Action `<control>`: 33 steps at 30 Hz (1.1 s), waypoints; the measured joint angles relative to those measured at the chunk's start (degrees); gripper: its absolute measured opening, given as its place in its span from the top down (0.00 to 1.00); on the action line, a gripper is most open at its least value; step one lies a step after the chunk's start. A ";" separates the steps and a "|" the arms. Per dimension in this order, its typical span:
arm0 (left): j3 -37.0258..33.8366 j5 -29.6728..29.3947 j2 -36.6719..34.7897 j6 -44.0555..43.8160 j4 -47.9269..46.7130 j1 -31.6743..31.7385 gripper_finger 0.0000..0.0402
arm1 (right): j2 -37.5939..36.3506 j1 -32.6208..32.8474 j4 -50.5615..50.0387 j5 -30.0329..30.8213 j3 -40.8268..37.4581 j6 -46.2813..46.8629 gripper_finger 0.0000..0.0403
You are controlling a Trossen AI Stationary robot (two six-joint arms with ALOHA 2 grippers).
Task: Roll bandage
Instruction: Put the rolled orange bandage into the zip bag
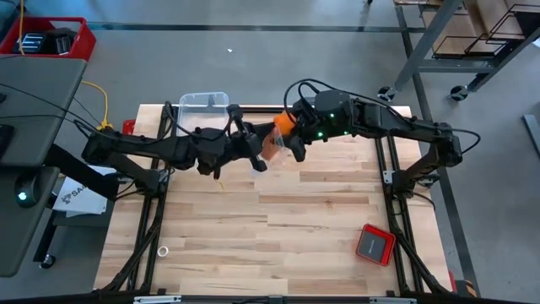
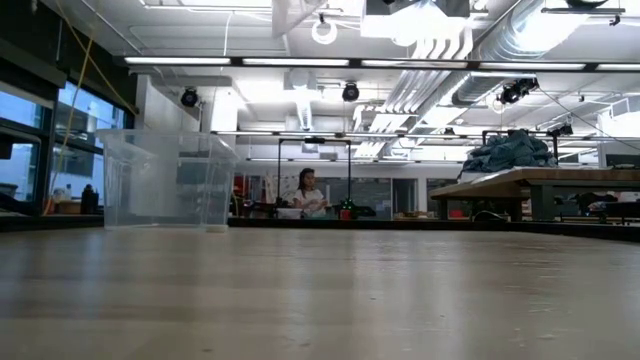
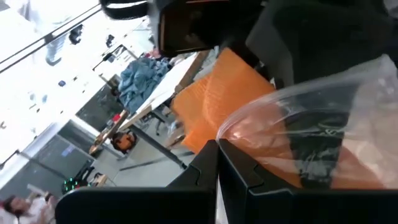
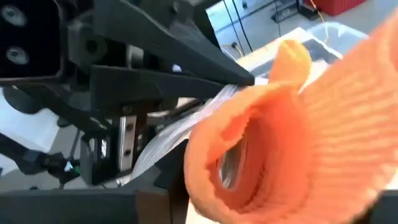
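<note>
High above the table's middle, both grippers meet at the orange bandage (image 1: 283, 126), a soft loose roll with an open core (image 4: 249, 155). Part of it lies inside a clear plastic wrapper (image 1: 273, 150), and the orange shows through the film (image 3: 292, 124). My left gripper (image 3: 217, 155) comes level from the table's left and is shut on the wrapper. My right gripper (image 1: 292, 142) comes from the right, tipped slightly down, with the bandage between its fingers. The low view shows neither arm. My left gripper pinches the wrapper's film (image 3: 239, 134) between its two shut fingers, coming level from the table's left. The wrapper is lifted clear of the table and bulges beyond the fingers, with the bandage partly inside it. My right gripper has the bandage's rolled end (image 4: 261, 124) between its two fingers, coming from the table's right and slanting a little down. The roll fills the view and hides the pads, so the exact place of contact does not show. The bandage is lifted clear of the table.
A clear plastic box (image 1: 204, 105) stands at the table's far edge, seen also in the low view (image 2: 165, 180). A red square device (image 1: 375, 244) lies near the front right. A small white ring (image 1: 163, 251) lies near the front left.
</note>
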 joint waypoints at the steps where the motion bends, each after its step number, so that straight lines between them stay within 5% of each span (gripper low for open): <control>1: 0.00 -0.80 0.00 -0.69 0.58 -0.30 1.00 | 0.00 0.00 0.90 0.02 0.00 0.29 0.66; 9: -0.04 -7.92 -0.01 -8.76 6.64 -0.49 1.00 | -0.28 -0.02 3.03 1.35 0.00 1.47 0.67; 29: -0.04 -5.95 -0.04 -14.95 12.70 0.41 1.00 | -4.46 0.13 0.37 5.63 0.09 -4.18 0.62; 33: -0.04 -4.53 -0.04 -17.50 12.71 0.41 1.00 | -4.52 -0.32 -0.91 1.85 0.07 -4.06 0.60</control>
